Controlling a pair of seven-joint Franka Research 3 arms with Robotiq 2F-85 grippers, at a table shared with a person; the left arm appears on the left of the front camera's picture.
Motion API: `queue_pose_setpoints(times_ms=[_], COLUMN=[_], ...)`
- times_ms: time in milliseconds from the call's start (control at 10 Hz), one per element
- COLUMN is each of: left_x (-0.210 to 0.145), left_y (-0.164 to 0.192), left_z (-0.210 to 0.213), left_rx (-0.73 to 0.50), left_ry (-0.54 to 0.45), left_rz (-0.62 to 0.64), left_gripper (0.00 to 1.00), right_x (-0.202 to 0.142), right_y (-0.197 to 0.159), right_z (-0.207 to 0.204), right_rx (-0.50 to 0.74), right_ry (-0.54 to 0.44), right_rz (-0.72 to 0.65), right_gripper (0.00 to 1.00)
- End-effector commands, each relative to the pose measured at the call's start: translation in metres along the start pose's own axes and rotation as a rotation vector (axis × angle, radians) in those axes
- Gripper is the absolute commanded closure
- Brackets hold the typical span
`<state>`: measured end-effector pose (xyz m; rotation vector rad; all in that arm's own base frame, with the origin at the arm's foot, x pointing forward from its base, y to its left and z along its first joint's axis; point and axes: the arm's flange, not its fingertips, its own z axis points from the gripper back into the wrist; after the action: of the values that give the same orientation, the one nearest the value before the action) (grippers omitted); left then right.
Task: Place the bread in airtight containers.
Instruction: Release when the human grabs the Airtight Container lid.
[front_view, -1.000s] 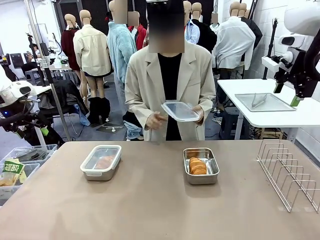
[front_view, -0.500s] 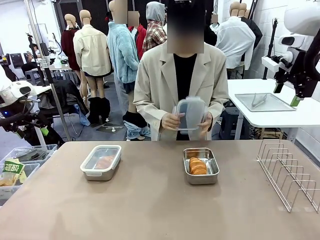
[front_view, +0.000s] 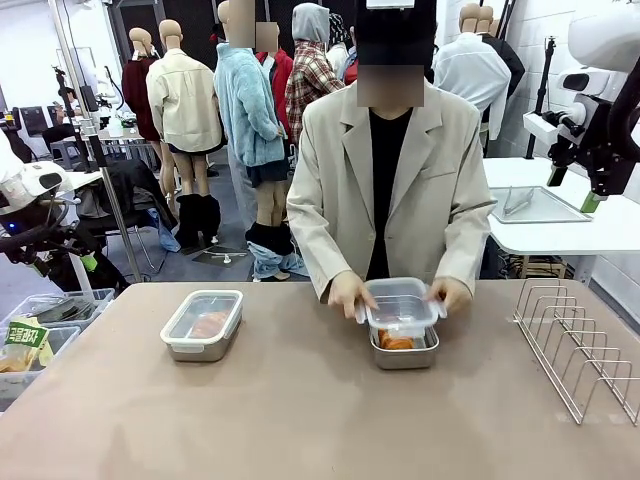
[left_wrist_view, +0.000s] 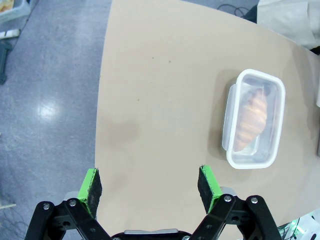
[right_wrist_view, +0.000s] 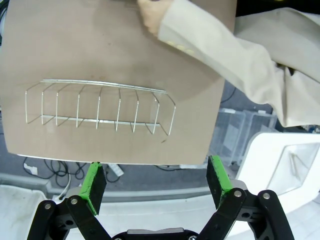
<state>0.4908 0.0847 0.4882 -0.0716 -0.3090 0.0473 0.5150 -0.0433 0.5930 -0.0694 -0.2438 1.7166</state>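
While the person's two hands (front_view: 350, 293) press the clear lid (front_view: 402, 302) down on the open tin (front_view: 405, 352), the job to do well is the lid: it must sit flat w/ all edges on the tin's rim. The tin is my landmark. It sits on the brown table (front_view: 300, 410), right in front of the person. An orange roll (front_view: 396, 342) peeks out inside it, under the lid. The lid looks a bit high at the near side, so I think it is not snapped shut yet.

Left of that tin, well apart, sits the other tin (front_view: 203, 324) w/ its lid already on and a roll (left_wrist_view: 249, 122) inside. Right of the landmark tin, near the table edge, stands a wire rack (front_view: 578, 350).

The left gripper (left_wrist_view: 149, 188) hangs high over the table, on the far left of the landmark tin, fingers wide apart & holding nothing. The right gripper (right_wrist_view: 156, 184) hangs off the table's right edge, past the rack, fingers wide apart & holding nothing too.

Tips, I think: push each side down till it sits flat, keep the roll tucked in so it does not get pinched, & hold the tin so it does not slide. The arms should stay back, out of the hands' way.
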Motion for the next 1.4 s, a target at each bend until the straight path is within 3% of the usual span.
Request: queue_pose_setpoints(times_ms=[0, 1300], left_x=[-0.0013, -0.0013], left_y=[0.0006, 0.0006], left_z=[0.0002, 0.0002], left_rx=[0.011, 0.011], left_ry=[-0.007, -0.007], left_rz=[0.003, 0.003], left_gripper=[0.00, 0.00], right_x=[0.0015, 0.0015], right_y=[0.0006, 0.0006], right_z=[-0.0002, -0.0002], right_rx=[0.003, 0.003], right_ry=[-0.005, -0.005], right_rz=[-0.016, -0.016], right_gripper=[0.00, 0.00])
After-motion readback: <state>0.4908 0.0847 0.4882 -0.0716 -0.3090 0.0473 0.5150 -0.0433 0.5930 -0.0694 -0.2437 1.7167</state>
